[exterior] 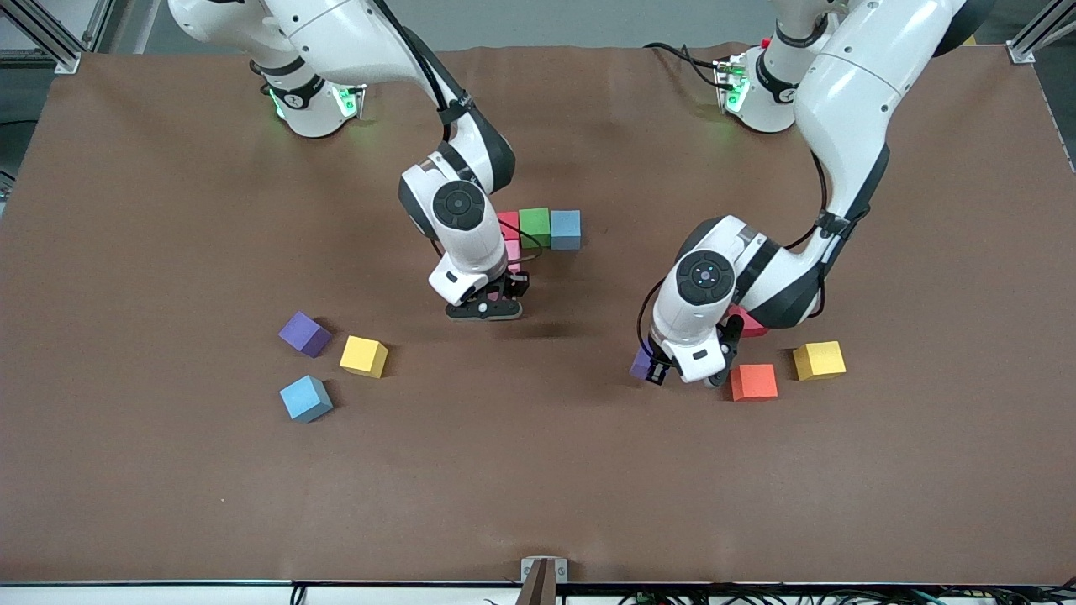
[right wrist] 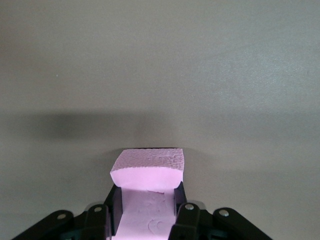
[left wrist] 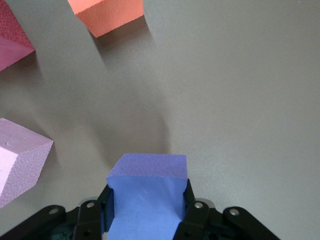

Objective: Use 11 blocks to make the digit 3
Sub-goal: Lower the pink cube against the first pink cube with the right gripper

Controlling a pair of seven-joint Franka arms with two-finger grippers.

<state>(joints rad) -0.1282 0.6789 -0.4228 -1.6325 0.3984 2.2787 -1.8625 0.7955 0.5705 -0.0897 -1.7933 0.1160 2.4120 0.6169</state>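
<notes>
1. While both arms reach over the brown table [exterior: 168, 504], the left gripper [left wrist: 150, 210] is clamped on a purple block [left wrist: 147, 195], its fingers pressing two opposite faces.
2. That gripper sits low, just beside an orange block [exterior: 753, 381], a red block [exterior: 750, 324] and a yellow block [exterior: 820, 360].
3. The right gripper [right wrist: 146, 210] is clenched on a pink block [right wrist: 148, 172], near the started digit 3 [exterior: 538, 228].
4. That figure so far shows a row of red, green and blue cubes, with a pink cube nearer the front camera under the red one.
5. Toward the right arm's end lie loose cubes [exterior: 324, 365]: purple, yellow and blue, close together but apart.
</notes>
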